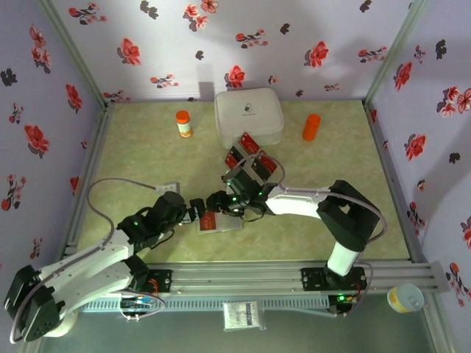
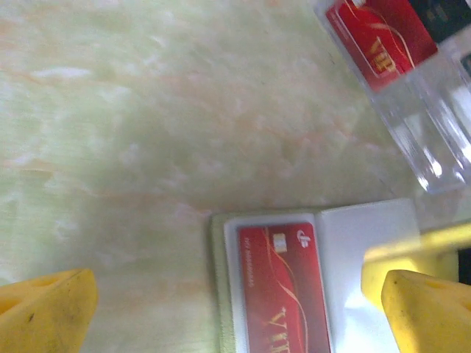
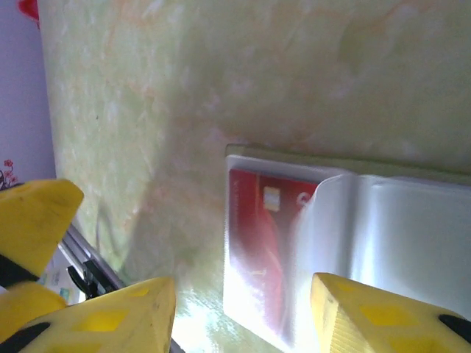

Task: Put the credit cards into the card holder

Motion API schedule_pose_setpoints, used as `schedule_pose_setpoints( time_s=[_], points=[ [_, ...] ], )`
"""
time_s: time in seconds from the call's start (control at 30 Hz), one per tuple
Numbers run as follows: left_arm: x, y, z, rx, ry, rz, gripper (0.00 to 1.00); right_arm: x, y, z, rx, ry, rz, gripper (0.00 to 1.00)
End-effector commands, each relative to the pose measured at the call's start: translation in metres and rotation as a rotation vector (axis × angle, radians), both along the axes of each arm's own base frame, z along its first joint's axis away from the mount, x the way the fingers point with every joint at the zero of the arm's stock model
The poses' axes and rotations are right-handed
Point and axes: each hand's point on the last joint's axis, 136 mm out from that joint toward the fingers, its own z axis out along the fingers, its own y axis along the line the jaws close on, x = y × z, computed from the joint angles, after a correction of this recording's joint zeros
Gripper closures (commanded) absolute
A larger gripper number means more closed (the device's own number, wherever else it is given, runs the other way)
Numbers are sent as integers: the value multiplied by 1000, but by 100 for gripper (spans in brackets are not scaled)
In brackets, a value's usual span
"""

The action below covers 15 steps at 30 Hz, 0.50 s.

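The card holder [image 1: 221,223] lies open on the table, olive rim showing, pale sleeves up. One red credit card [image 2: 283,287] sits in its left pocket [image 3: 257,243], and a clear sleeve [image 3: 331,220] beside it curls upward. My left gripper [image 1: 197,212] hovers at the holder's left edge, open wide [image 2: 235,320], with nothing between its yellow fingers. My right gripper [image 1: 221,202] stands over the holder's far side, its jaws apart [image 3: 243,323] and astride the card pocket without pinching it. Several more red and dark credit cards [image 1: 250,156] sit in a clear plastic rack behind.
A large white rounded case [image 1: 249,114] stands at the back, touching the card rack. An orange bottle with a white label [image 1: 183,123] is to its left, an orange cylinder [image 1: 311,127] to its right. Another red card in clear plastic [image 2: 383,40] lies close beyond the holder.
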Motion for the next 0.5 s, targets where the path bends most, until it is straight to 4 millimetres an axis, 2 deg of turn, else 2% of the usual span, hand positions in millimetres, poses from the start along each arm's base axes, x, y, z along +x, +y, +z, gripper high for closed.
schedule_pose_setpoints(
  time_s=[0.0, 0.2, 0.47],
  points=[
    [-5, 21, -11, 42, 29, 61, 0, 7, 17, -1, 35, 9, -32, 48],
    [-7, 29, -11, 40, 28, 78, 0, 9, 33, -14, 63, 35, -55, 47],
    [-10, 31, -18, 31, 48, 80, 0, 10, 30, -26, 50, 47, -81, 47]
  ],
)
